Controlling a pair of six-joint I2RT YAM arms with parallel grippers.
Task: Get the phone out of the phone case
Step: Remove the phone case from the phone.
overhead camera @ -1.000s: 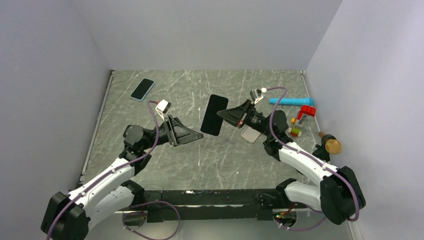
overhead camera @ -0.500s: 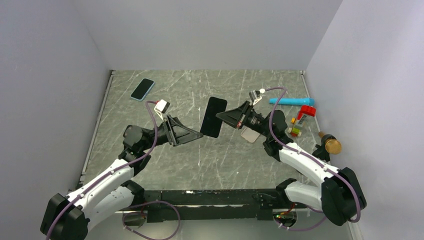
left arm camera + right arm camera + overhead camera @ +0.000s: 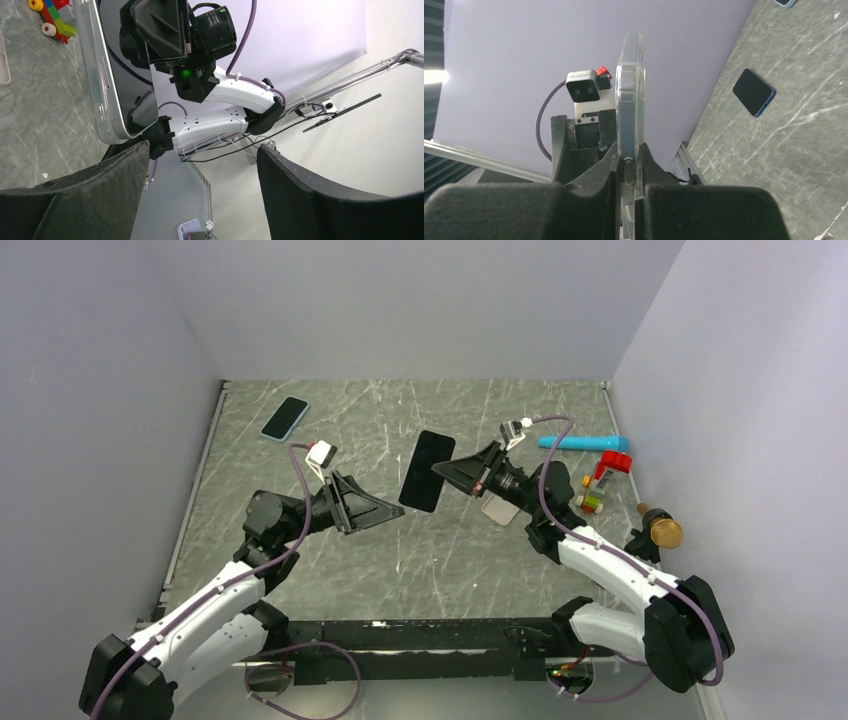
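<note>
The left claw (image 3: 397, 511) has crept up toward the phone (image 3: 427, 471), spread wide just beside its lower end. The right claw (image 3: 441, 472) pinches it, still in its clear phone case (image 3: 630, 90), aloft over the desk (image 3: 400, 570). A lopsided tug could twist it from that narrow pinch and drop it.

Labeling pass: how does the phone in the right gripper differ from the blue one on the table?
The held phone is in the air, pinched by the right gripper; the blue phone lies flat on the table. The held phone wears a clear case; the blue phone has a blue rim. Both screens are dark.
</note>
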